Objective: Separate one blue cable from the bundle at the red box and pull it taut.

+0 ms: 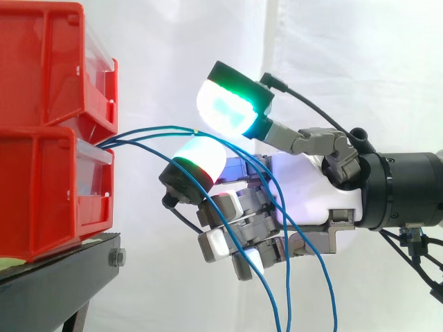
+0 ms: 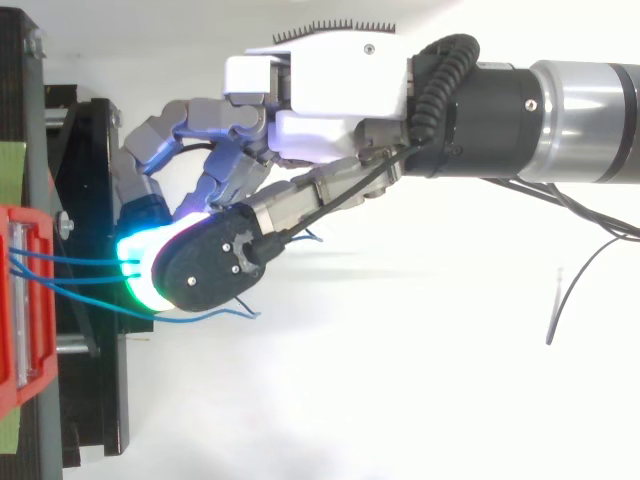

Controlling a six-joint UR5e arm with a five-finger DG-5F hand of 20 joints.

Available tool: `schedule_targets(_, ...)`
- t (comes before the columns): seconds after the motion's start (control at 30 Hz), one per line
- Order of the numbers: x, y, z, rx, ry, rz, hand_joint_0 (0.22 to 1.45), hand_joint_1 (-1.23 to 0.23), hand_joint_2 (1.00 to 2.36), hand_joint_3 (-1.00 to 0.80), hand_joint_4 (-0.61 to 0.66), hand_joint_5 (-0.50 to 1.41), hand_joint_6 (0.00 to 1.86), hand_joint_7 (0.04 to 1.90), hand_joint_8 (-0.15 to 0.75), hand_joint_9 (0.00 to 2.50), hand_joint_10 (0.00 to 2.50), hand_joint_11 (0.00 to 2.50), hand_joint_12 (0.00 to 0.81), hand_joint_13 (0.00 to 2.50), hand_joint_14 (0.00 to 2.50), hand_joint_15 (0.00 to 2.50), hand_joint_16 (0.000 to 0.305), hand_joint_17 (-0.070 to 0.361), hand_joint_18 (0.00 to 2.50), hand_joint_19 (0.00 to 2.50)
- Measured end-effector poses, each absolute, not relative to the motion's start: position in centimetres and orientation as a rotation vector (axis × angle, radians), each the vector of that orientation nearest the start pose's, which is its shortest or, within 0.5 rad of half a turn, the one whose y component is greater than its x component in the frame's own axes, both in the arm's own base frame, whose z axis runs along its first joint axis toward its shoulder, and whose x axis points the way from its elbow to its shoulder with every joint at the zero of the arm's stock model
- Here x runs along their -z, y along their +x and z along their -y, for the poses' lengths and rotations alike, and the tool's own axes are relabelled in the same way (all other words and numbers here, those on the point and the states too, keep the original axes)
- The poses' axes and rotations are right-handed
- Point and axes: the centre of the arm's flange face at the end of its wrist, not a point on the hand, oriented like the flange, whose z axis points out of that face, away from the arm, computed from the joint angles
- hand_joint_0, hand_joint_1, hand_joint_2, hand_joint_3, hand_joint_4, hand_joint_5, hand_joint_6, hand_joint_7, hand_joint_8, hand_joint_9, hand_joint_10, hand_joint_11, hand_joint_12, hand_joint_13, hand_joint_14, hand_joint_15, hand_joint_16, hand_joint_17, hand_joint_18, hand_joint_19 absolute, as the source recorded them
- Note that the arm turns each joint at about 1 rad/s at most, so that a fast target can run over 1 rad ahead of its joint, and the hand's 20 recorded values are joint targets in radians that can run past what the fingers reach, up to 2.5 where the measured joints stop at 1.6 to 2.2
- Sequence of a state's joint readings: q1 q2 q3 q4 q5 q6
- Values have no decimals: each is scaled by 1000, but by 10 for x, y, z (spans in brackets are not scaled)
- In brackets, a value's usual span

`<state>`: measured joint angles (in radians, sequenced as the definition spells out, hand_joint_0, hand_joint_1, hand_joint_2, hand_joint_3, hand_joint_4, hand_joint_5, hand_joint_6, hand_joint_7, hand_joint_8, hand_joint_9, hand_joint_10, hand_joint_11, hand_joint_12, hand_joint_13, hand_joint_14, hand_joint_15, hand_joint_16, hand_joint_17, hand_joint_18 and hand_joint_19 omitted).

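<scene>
Side view: robot hand [image 1: 313, 188] among blue cables [image 1: 156, 128] beside red bins [image 1: 41, 104]

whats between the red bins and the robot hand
Blue cables span that gap, running from the red bins to the robot hand; the side view shows it.

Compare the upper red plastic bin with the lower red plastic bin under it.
The upper red plastic bin rests on the lower red plastic bin, which stands on the black stand. The thin blue cables leave over the lower bin's front edge, beneath the upper bin. Both have clear front panels and face the same way.
</scene>
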<state>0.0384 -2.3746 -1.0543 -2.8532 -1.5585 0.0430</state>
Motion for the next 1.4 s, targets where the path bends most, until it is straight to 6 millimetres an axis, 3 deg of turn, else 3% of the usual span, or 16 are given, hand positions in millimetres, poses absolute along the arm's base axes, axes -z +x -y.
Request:
schedule_targets(0.27,-247,786,104,-1260,1228,-1208,680,-804,1012,-356,49,-150,897,1258,293,925,23,1111,405,894,21,625,47,105,923,766)
schedule_targets(0.4,-246,786,104,-1260,1229,-1208,752,-858,1005,-439,-33,-157,902,1315,291,911,24,1100,400,888,24,623,46,105,920,751)
schedule_targets(0.57,-246,786,104,-1260,1229,-1208,764,-854,1000,-500,-56,-162,909,1246,291,914,24,1113,397,902,22,631,46,103,923,734)
schedule_targets(1.1,-246,786,104,-1260,1229,-1207,478,-580,1000,-500,93,-154,856,1078,326,951,21,1119,437,898,21,628,54,122,966,751)
schedule_targets(1.3,-246,786,104,-1262,1228,-1206,453,-588,1000,-500,115,-158,829,1056,333,929,20,1114,455,888,19,621,57,128,970,751)
schedule_targets(1.4,-245,786,104,-1262,1228,-1207,454,-691,1000,-500,120,-159,827,1072,330,920,20,1127,453,883,19,627,57,128,959,755)
